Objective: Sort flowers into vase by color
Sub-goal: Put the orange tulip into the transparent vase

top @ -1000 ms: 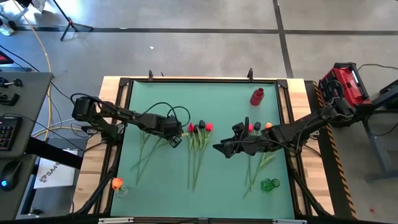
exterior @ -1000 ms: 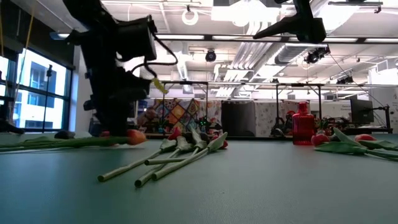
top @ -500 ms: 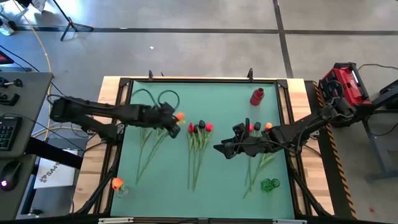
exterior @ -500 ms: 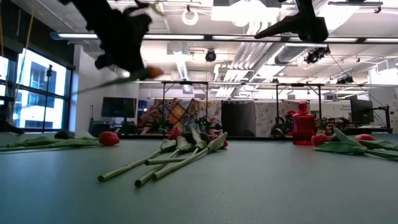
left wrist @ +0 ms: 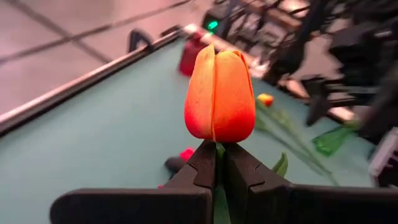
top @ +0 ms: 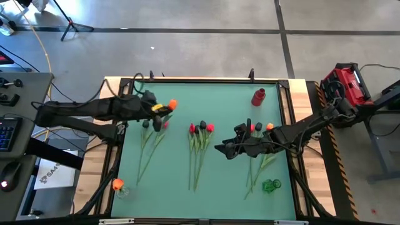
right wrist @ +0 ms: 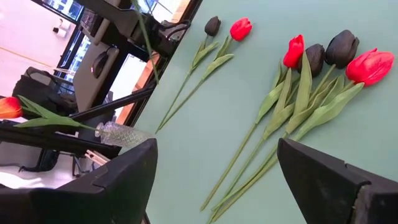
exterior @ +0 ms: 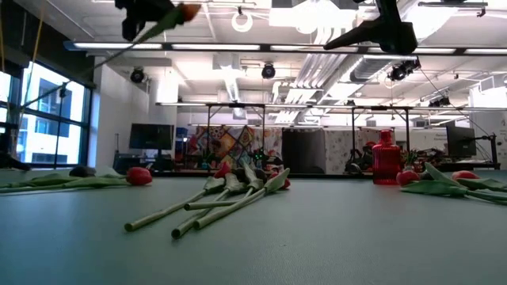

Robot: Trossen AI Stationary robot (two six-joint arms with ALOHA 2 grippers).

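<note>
I've got the left gripper [left wrist: 216,163] clamped on an orange tulip [left wrist: 219,95] just under the bud, lifted high over the table's far-left part. At the near-left corner, the clear glass vase [top: 120,190] holds one orange tulip [top: 117,183]. The green vase [top: 271,185] sits near right. The right gripper [top: 220,150] hovers mid-table, fingers apart.

- Green-topped table [top: 225,103] with wooden edges.
- Lying on it: red and dark artificial tulips [top: 199,147], small red bottle [top: 257,97], green glass vase [top: 271,185].
</note>
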